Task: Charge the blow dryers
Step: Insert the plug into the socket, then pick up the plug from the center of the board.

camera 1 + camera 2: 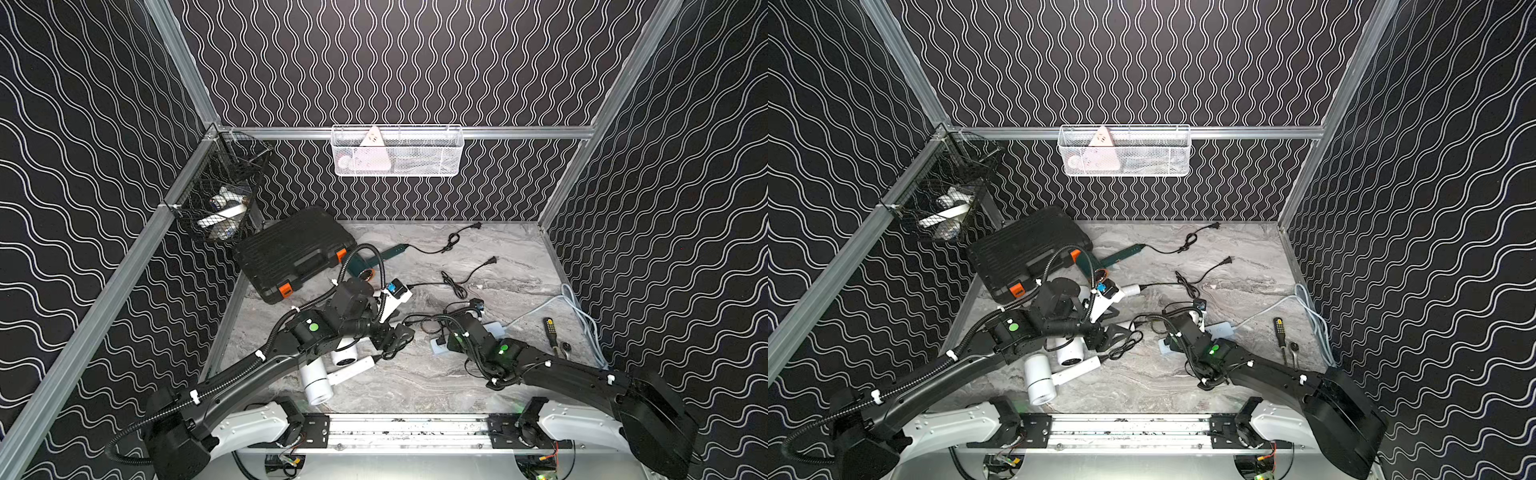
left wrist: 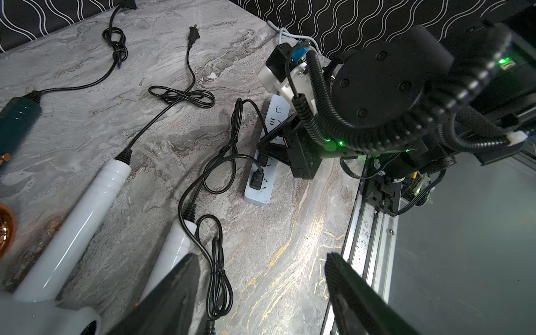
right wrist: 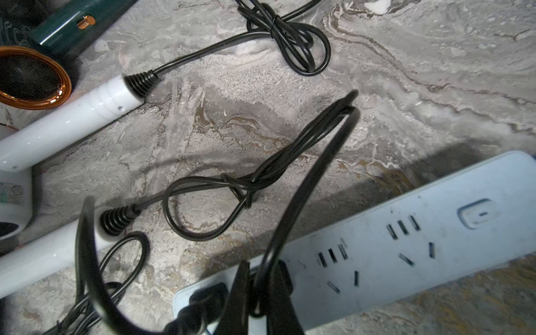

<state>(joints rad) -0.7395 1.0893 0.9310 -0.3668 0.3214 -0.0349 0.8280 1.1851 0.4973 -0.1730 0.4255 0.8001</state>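
Your right hand point(image 3: 262, 271) pinches a cord point(image 3: 307, 185) over the strip point(image 3: 449, 240).
Your left hand point(image 2: 260, 256) is spread wide. White dryers point(image 1: 318, 380) lie low on the counter point(image 1: 415, 386), mid-frame, with the green dryer point(image 1: 390, 251) above them.

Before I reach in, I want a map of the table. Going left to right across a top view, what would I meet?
Black basket → case → green dryer → power strip → screwdriver.
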